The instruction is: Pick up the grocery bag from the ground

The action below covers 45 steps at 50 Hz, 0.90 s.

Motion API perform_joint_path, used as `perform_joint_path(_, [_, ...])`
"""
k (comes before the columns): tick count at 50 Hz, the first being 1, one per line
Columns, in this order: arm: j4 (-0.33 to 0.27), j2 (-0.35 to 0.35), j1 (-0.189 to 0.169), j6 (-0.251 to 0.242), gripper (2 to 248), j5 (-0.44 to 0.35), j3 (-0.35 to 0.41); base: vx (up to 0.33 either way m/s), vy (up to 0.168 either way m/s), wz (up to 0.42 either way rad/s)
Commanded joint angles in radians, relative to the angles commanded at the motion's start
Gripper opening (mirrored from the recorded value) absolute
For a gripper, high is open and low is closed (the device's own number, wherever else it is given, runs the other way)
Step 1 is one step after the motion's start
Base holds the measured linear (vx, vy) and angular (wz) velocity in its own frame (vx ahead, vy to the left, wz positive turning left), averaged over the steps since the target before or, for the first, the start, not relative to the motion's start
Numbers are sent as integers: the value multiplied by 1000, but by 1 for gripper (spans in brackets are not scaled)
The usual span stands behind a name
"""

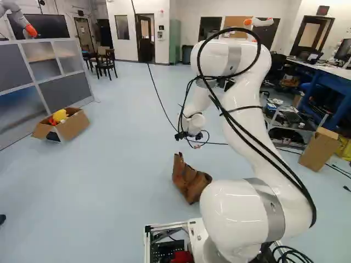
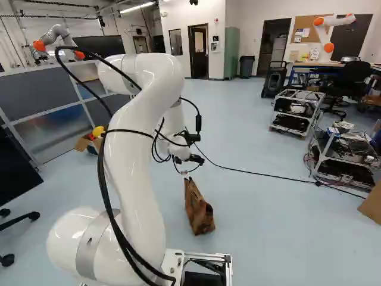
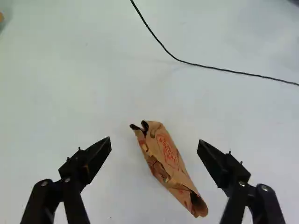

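Observation:
My gripper (image 1: 191, 138) hangs in the air above the floor, beyond and higher than the brown paper grocery bag (image 1: 190, 181) in the left base view. The right base view shows the crumpled bag (image 2: 199, 210) on the floor, close ahead of the base. In the wrist view my gripper (image 3: 154, 141) stands wide open, and the bag (image 3: 167, 161) appears well below, between the lines of its two fingers, slanting toward one of them. Neither finger touches it.
A black cable (image 3: 201, 65) runs across the floor past the bag. Cardboard box (image 1: 70, 125) with yellow and red items stands by the grey partition (image 1: 52, 71). Carts (image 2: 342, 158) stand to the right. Another robot (image 2: 329, 30) is far back, another (image 2: 59, 37) beyond the partition.

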State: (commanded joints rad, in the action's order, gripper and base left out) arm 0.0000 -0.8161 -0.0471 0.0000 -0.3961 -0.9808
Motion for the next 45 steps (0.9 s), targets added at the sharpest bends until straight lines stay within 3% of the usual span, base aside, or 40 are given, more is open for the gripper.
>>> perform_joint_path(14, [3, -70, -3, 0, 247, 63, -69, 0, 0, 0])
perform_joint_path(45, [43, -184, -4, 0, 247, 167, -146, 0, 0, 0])
